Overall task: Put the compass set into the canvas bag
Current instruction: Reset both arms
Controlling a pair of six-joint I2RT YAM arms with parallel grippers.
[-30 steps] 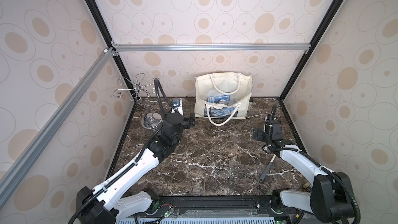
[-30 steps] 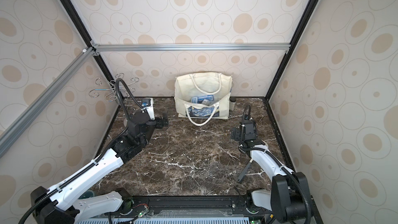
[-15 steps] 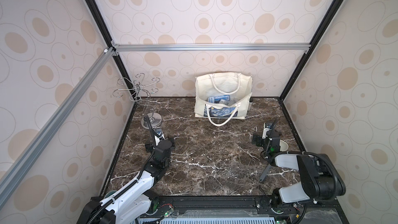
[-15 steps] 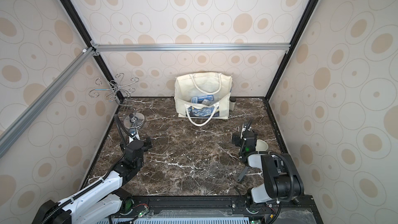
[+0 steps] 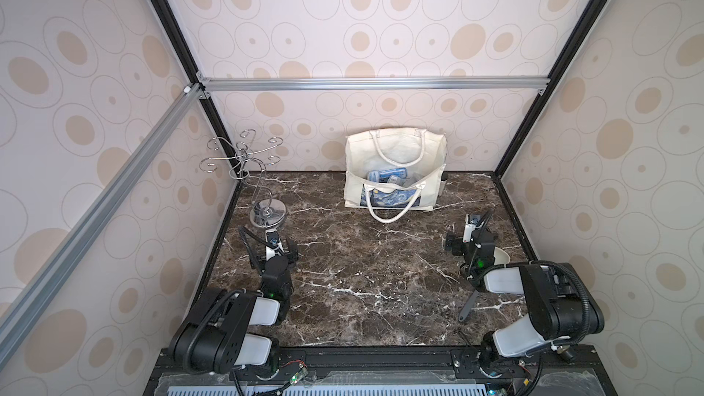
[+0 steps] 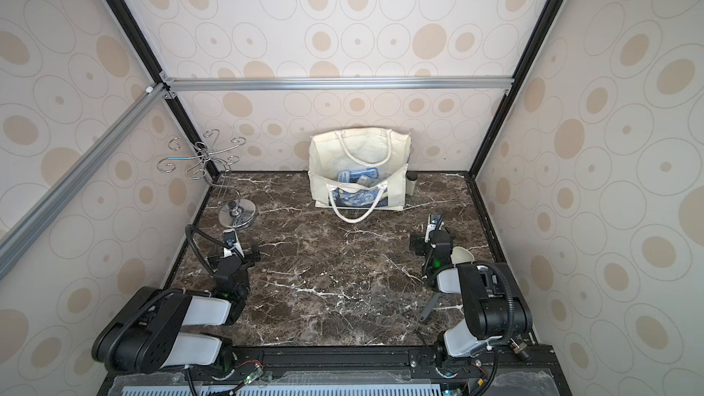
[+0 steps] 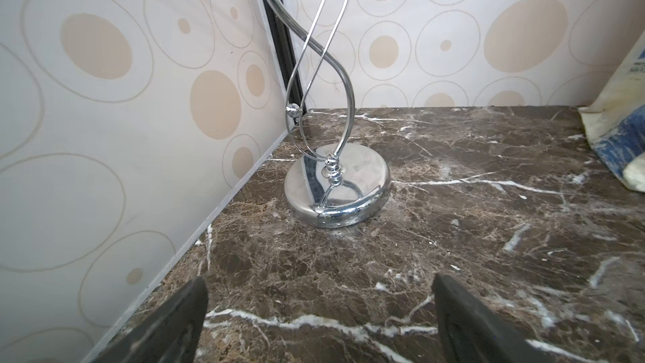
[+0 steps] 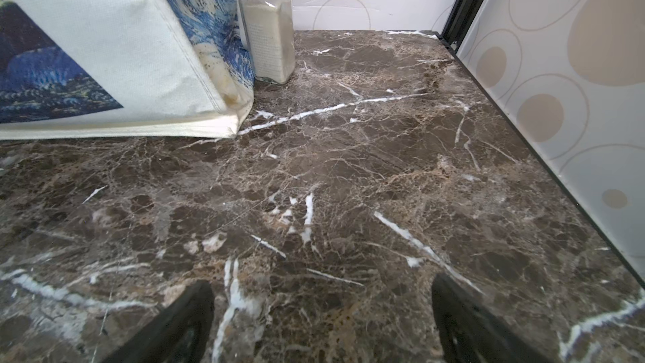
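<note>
L hand (image 7: 319,288), R hand (image 8: 323,286) retracted; compass set (image 5: 386,175) in canvas bag (image 5: 355,188)

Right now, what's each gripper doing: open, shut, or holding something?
Left gripper: open, holding nothing.
Right gripper: open, holding nothing.

Bright, even light; soft shadows; sharp focus.

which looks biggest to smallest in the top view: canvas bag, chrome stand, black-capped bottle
1. canvas bag: largest.
2. chrome stand: reaches about as tall and wide as the bag, but it is thin wire and fills far less.
3. bottle: smallest by far.
</note>
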